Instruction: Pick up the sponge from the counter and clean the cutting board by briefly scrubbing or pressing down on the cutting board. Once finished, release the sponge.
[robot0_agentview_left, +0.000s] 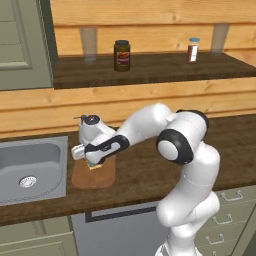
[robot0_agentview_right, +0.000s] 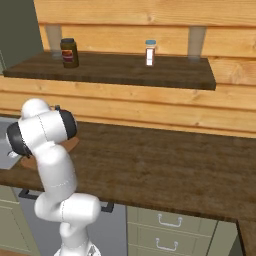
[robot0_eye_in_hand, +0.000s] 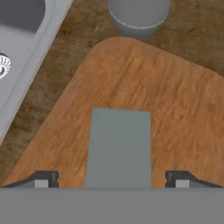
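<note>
Sponge (robot0_eye_in_hand: 118, 146) between claw (robot0_eye_in_hand: 113, 178) fingertips

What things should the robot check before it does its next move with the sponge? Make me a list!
1. Sponge is over the cutting board: ok, the hand view shows board on every side of it.
2. Gripper is lined up on the sponge: ok, one fingertip stands on each side.
3. Fingers are gripping the sponge: not ok, there is a gap on both sides, so it looks let go.
4. Sponge is lying flat on the board: cannot tell from these angles, though the left base view puts it low at the board.
5. Sponge is away from the sink: ok, the sink sits off to one side of the board.
</note>
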